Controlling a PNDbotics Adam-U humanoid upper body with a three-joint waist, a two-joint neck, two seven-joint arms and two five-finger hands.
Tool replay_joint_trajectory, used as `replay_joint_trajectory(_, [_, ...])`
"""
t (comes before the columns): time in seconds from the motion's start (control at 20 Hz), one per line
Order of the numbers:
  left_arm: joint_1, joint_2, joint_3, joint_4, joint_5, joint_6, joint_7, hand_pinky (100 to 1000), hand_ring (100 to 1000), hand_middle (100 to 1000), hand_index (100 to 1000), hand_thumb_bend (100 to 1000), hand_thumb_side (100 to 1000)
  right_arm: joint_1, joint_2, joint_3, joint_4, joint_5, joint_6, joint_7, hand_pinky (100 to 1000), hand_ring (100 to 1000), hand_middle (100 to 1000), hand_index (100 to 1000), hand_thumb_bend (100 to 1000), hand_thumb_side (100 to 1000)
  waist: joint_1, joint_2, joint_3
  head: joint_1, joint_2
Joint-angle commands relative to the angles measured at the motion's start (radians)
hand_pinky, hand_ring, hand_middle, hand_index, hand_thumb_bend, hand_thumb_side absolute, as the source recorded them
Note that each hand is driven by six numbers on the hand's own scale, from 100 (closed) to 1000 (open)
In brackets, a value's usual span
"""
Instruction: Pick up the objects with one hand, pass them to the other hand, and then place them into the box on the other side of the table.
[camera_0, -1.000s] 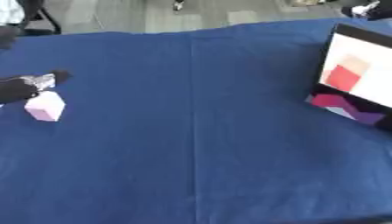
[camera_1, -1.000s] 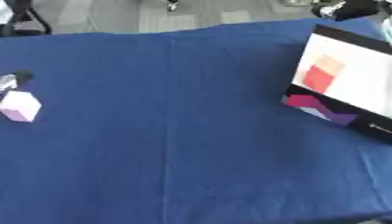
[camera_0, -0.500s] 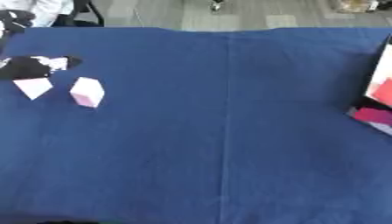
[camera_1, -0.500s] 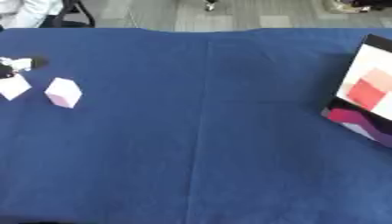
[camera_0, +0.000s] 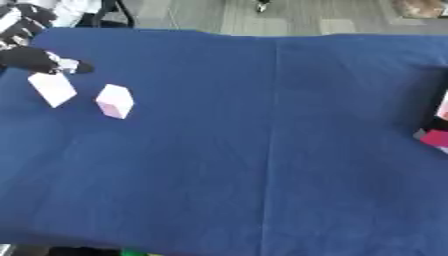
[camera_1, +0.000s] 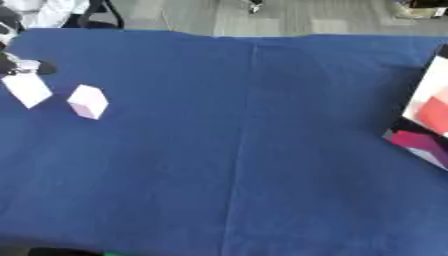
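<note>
My left hand (camera_0: 31, 57) is at the table's far left edge, black, its fingers open in the air above a white block (camera_0: 52, 89) that lies on the cloth. A second pale pink-white block (camera_0: 115, 101) lies on the blue cloth just right of it, untouched. The box (camera_1: 426, 102) stands at the right edge, a white upright panel with red and pink patches over a magenta base. My right hand is in neither view.
A blue cloth (camera_0: 262, 150) with a centre crease covers the whole table. Grey floor and chair legs (camera_0: 109, 12) lie beyond the far edge. A wide stretch of cloth separates the blocks from the box.
The camera has swung left, so the box has slid to the right edge. The white block has come into view under my left hand, which now sits farther left of the pink-white block.
</note>
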Motion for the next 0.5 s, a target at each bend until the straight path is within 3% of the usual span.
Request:
replay_joint_trajectory(0.05, [-0.053,0.049,0.009,0.073,-0.037,-0.031,-0.079,877,837,770,852,770,299,-0.029,-0.017,-0.003,-0.022,0.005,-0.001,0.004,882,829,835,862,498,234,0.006,-0.018,-0.003,0.009,-0.002])
replay_joint_trajectory(0.1, [-0.069,0.049,0.01,0.098,-0.05,-0.042,-0.099,878,838,771,852,826,266,-0.029,-0.018,-0.003,-0.024,0.005,-0.001,0.005,882,828,835,862,500,238,0.005,-0.016,-0.006,0.011,-0.002])
replay_joint_trajectory(0.35, [-0.141,0.042,0.027,0.221,-0.124,-0.084,-0.184,884,848,780,854,821,231,-0.032,-0.022,0.001,-0.041,0.001,-0.002,0.009,882,826,833,862,502,239,0.002,-0.002,-0.016,0.02,-0.002])
replay_joint_trajectory(0.5, [-0.169,0.031,0.049,0.293,-0.148,-0.099,-0.226,888,852,782,858,825,258,-0.034,-0.025,0.004,-0.049,0.003,-0.001,0.011,882,825,831,861,500,238,0.001,0.009,-0.023,0.024,-0.002])
